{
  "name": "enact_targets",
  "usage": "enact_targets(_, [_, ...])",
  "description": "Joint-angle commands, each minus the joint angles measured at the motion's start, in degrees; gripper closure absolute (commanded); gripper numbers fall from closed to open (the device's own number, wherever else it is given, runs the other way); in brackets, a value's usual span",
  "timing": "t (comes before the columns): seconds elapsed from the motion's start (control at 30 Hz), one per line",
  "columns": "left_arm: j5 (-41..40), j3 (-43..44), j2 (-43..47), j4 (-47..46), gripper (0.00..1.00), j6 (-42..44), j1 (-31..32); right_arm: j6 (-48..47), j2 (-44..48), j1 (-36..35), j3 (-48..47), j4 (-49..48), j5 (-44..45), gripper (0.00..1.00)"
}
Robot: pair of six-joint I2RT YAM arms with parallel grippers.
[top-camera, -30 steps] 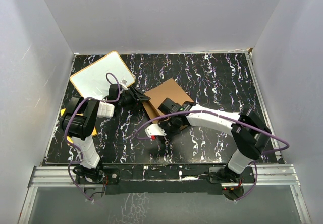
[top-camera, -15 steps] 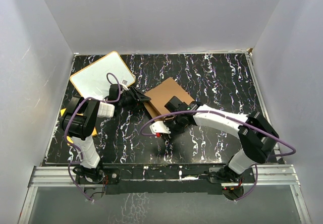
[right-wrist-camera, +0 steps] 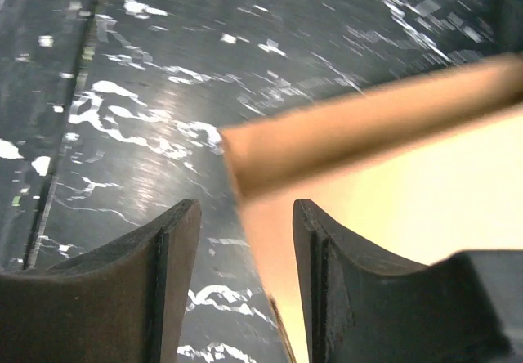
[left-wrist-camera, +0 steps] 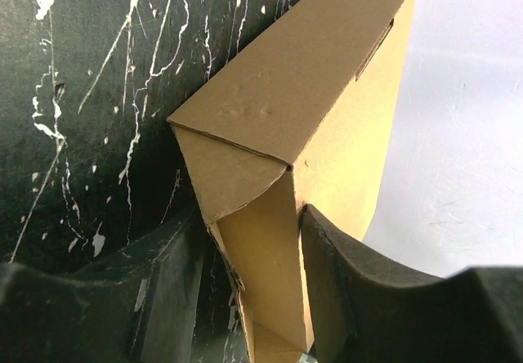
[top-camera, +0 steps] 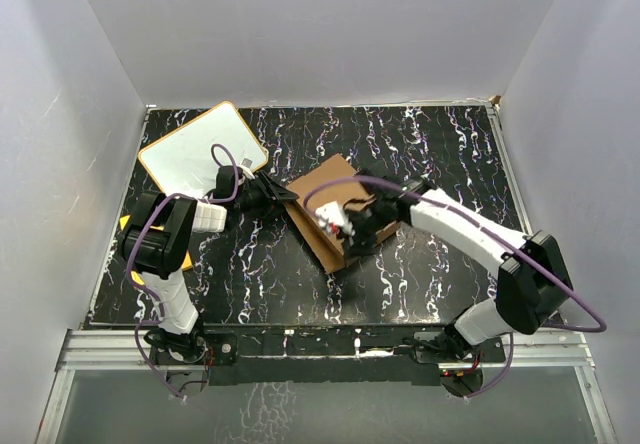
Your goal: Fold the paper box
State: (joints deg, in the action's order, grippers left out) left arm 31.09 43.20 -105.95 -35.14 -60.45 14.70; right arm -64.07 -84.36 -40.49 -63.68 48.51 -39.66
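Observation:
The paper box (top-camera: 328,178), brown cardboard, lies mid-table, partly folded, with one side wall raised. My left gripper (top-camera: 277,194) holds its left end. In the left wrist view the upright end wall (left-wrist-camera: 270,265) stands between the two black fingers, and the gripper (left-wrist-camera: 249,216) is shut on it. My right gripper (top-camera: 342,226) hovers over the box's near part. In the right wrist view a blurred cardboard edge (right-wrist-camera: 368,126) runs past the jaws. The gripper (right-wrist-camera: 245,208) is open, with a gap beside its left finger (right-wrist-camera: 167,248).
A white board with an orange rim (top-camera: 195,149) lies at the back left, close behind the left arm. A bit of orange-yellow sheet (top-camera: 128,223) shows under the left arm's elbow. A purple cable (top-camera: 560,279) loops off the right arm. White walls enclose the black marbled table (top-camera: 440,154).
The right gripper has swung from the box's near-left corner up and right over the box, and it has opened. The left gripper keeps its hold, unmoved.

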Motion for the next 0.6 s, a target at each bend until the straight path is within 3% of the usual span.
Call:
enact_targets(0.0, [-4.1,-2.5,-0.7,13.0,0.56,5.2,-0.3,8.0,1.8,12.3,-2.1,-6.0,-8.3,0.45])
enact_targets(0.27, [-4.9,-1.9,-0.5,13.2,0.67,1.5,-0.1,39.4,3.0,28.6,6.2,-30.4,-2.0,0.25])
enact_targets(0.33, [-5.9,-1.3,-0.1,14.4,0.71,1.1,0.2,47.5,1.9,32.1,7.6,-33.9,-1.8,0.25])
enact_targets(0.5, [-9.1,0.0,1.3,18.5,0.75,-0.3,0.5,56.8,-2.1,35.0,8.6,-36.6,-0.7,0.26])
enact_targets(0.57, [-9.9,0.3,2.0,19.3,0.84,-1.0,0.6,59.5,-3.3,35.1,8.9,-37.7,2.0,0.26])
